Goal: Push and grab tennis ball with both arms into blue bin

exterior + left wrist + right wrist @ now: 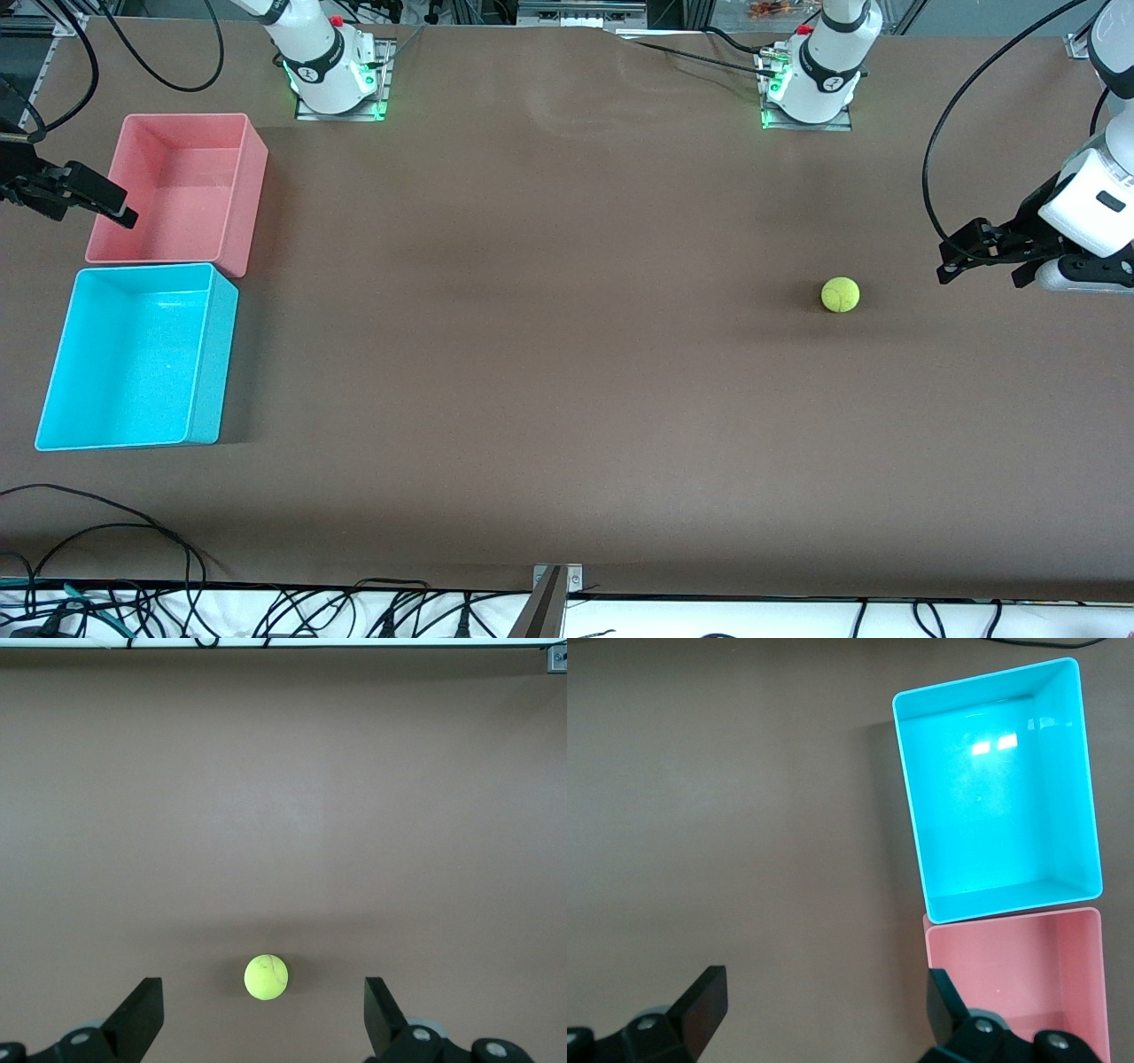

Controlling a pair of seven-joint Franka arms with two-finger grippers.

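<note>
A: What sits in the two containers?

B: Nothing shows in either. The blue bin [133, 354] stands at the right arm's end of the bench [549, 354], its floor bare with only glare on it in the right wrist view. The pink bin [182, 186] touches it at twelve o'clock, farther from the front camera, and its floor is bare too.

A: And the tennis ball [840, 294]?

B: On the bare bench toward the left arm's end, well apart from both bins. From the ball, the left pincer [952, 261] hangs at about two o'clock in the front view, high above it and not touching, jaws spread wide with nothing between them.

A: The other one?

B: The right pincer [120, 208] hangs high over the pink bin's side toward the middle of the bench, jaws wide, holding nothing.

A: Anything cut off or unclear?

B: Plenty. The right arm leaves the front view at nine o'clock, so only its black end shows. The left arm is cropped at three o'clock. In the right wrist view the pink bin runs off at six o'clock. The ball's lettering is too faint to read.
</note>
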